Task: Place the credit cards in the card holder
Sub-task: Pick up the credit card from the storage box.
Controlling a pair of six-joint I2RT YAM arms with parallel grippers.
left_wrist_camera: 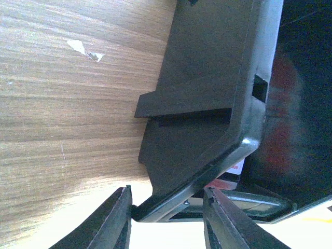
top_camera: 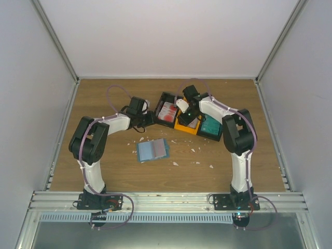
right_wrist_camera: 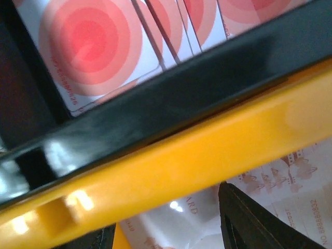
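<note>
The surface [top_camera: 104, 171] looks like wood-grain laminate, smooth and matt. The tray [right_wrist_camera: 171, 98] is glossy plastic, black and orange, catching bright highlights. The cards [right_wrist_camera: 88, 46] look smooth and printed, with a faint sheen. The scraps [left_wrist_camera: 78, 46] resemble torn white paper.

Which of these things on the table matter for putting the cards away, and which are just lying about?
Job: red-blotched credit cards, pale credit cards, teal credit cards, blue card holder.
Lying about: white scraps; the black-and-orange tray merely stores cards.
</note>
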